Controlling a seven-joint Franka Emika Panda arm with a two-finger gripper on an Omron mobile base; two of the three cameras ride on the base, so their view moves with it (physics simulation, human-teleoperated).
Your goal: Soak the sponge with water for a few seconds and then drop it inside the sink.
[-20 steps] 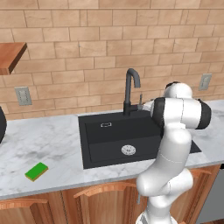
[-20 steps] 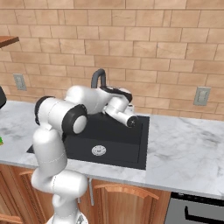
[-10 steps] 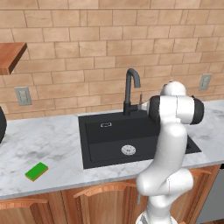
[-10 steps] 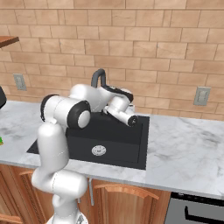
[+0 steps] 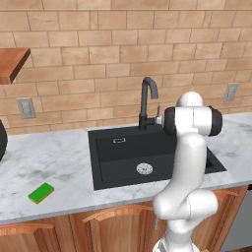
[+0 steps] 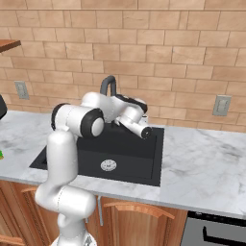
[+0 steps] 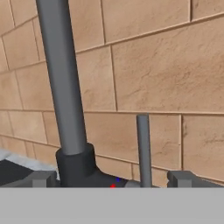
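Jaws apart astride tap lever [image 7: 143, 148]

No readable text, labels, brands or numbers anywhere; only small red and blue dots on the tap base [image 7: 81, 168], no lettering.

A marble counter [image 5: 64, 162] runs below a brick wall [image 5: 98, 64] with a wooden shelf [image 5: 12, 63] and outlets [image 5: 26, 107].

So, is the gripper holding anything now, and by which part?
Nothing is held. The gripper is open at the tap's lever; the sponge lies on the counter.
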